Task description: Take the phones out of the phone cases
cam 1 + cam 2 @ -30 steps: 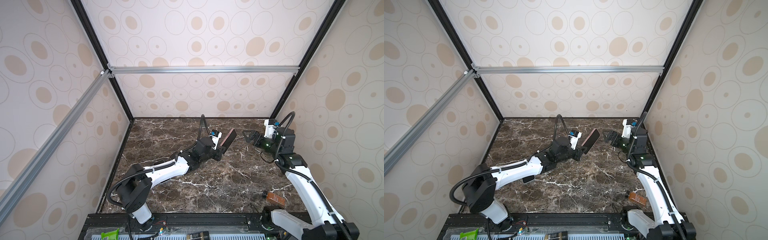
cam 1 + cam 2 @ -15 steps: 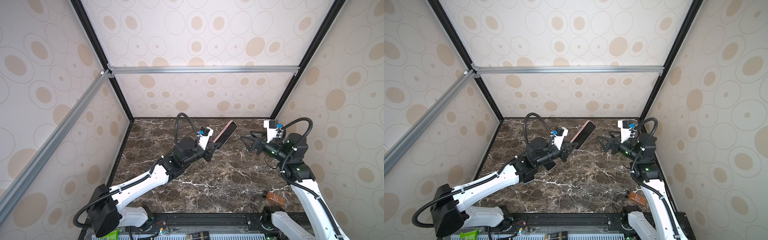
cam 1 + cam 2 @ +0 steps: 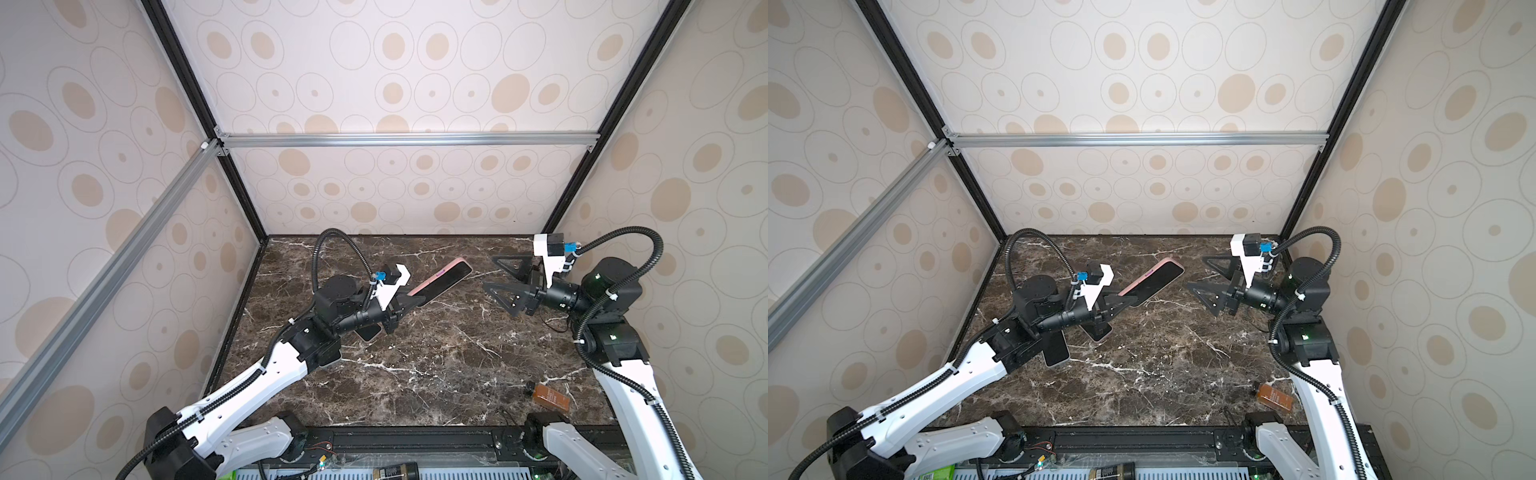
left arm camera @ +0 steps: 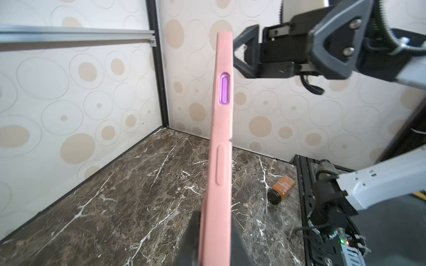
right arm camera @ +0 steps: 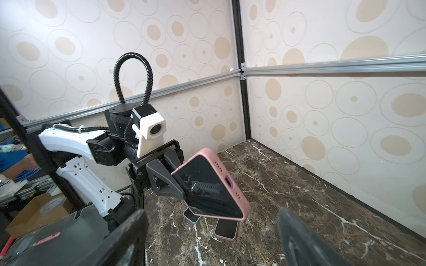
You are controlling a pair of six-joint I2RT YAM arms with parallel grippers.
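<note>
The left pincer (image 3: 409, 301) pinches the phone case (image 3: 444, 280), tilted above the table (image 3: 436, 365); the right pincer (image 3: 490, 272), spread, faces the case, apart. The left arm (image 3: 967, 365) partly hides two phones (image 3: 1057, 353) below the case.

Phone (image 5: 208, 186) with dark blank screen, seated in a soft pink case (image 4: 219, 142) — purple side button (image 4: 224, 92) showing through the case edge, purple port (image 5: 229, 180) at the free end, raised in the air, tilted, far end pinched in the left gripper (image 3: 409, 301)
</note>
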